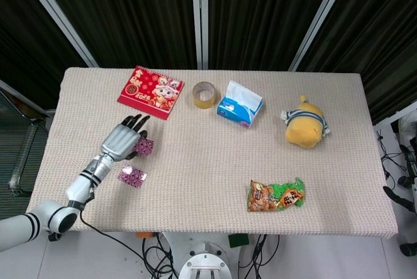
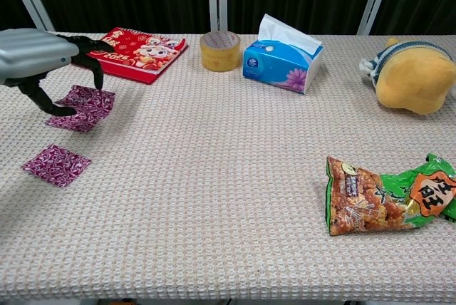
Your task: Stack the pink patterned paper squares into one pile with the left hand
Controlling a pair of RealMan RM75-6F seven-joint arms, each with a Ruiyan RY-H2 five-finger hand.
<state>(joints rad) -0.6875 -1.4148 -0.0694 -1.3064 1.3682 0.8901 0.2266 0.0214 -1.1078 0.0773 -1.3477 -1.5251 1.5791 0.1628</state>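
My left robot hand (image 2: 43, 59) hovers at the far left of the bench (image 2: 228, 198), fingers curled and pinching the left edge of 1 pink square (image 2: 84, 107), which may already cover another, though I cannot tell. A 2nd pink square (image 2: 55, 164) lies loose nearer, just apart, sitting as a diamond with a corner toward me and no long axis. My pinch looks shallow, so the thin paper could slip or land skewed.
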